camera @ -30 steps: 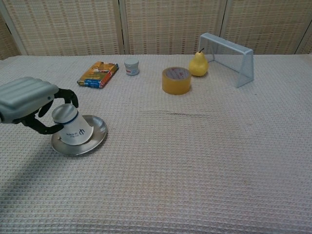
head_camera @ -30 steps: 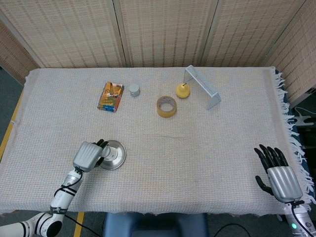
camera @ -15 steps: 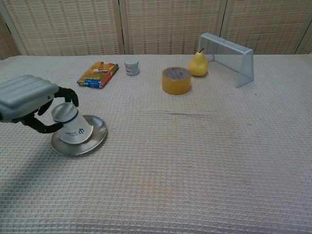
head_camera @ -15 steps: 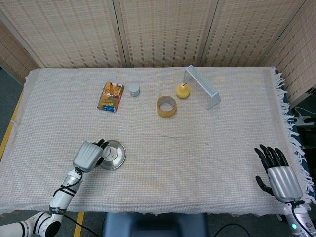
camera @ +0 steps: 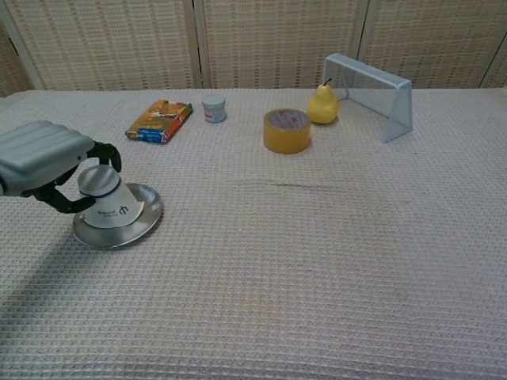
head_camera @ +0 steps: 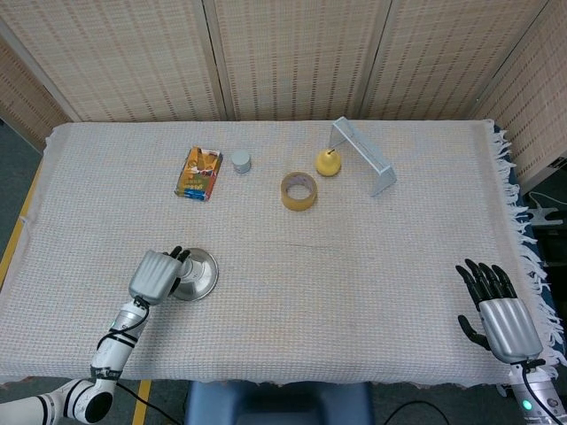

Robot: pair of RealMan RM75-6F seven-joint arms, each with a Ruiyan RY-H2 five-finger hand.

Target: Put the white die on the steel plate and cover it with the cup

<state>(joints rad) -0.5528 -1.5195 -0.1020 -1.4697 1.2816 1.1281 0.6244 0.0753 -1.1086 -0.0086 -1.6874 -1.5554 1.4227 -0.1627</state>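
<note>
Though partly gripped, cup logo dark.

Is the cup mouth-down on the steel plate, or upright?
Mouth-down: the cup sits wide rim on the steel plate, narrow base up, held by the left robot hand.

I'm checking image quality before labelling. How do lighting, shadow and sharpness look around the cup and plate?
Chest view: soft even light, the left hand casts a dim shadow on the cloth below it; the cup and plate are sharp, without harsh glare. Head view: the plate shows a mild sheen, and the hand hides the cup.
</note>
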